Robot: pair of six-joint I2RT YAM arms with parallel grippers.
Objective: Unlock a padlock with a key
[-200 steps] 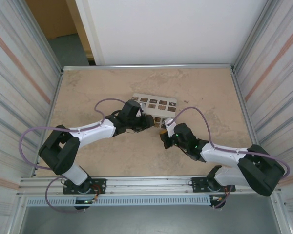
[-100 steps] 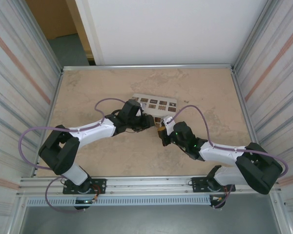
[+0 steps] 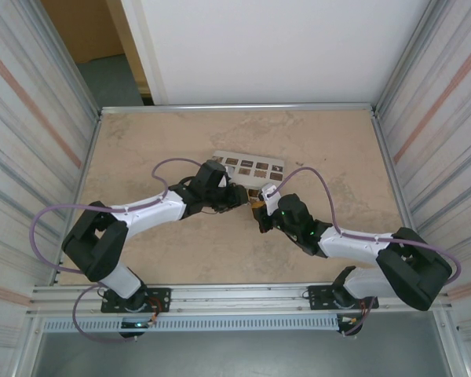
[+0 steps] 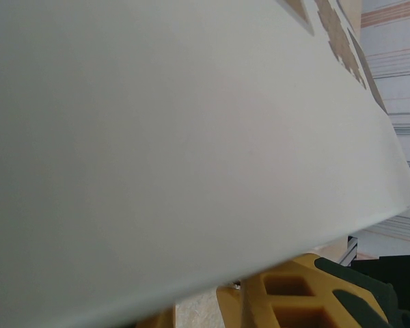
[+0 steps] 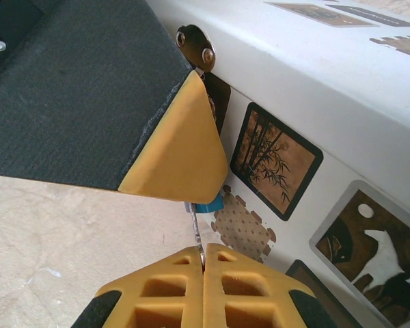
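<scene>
- Padlock [image 5: 209, 204]: we see only a sliver of its blue body. It peeps out under the yellow tip of the left gripper's finger [image 5: 181, 147], tight against the side wall of the white box [image 5: 314, 75] and well above the table [image 3: 165, 133].
- A thin silvery key [image 5: 197, 236] stands up from the right gripper [image 5: 203, 263] and reaches the blue body. We cannot tell whether it sits in the keyhole.
- The right gripper's two yellow fingers are pressed together, pinching the key between their tips.
- From above, the left gripper [image 3: 240, 196] lies against the box's near edge. Its own camera looks along the box's white wall at close range. Its fingers are a little apart, but we cannot tell whether they grip anything.
- A small riveted metal plate [image 5: 196, 45] sits on the box's edge, just above the left finger.
- The box lies about mid-table, a little toward the far edge. Both grippers meet at its near edge, almost touching one another.
- Room at the lock is tight, with finger, key and box wall crowding together. Bare table runs wide toward the left, right and far edges, and between the arms toward the near edge.
</scene>
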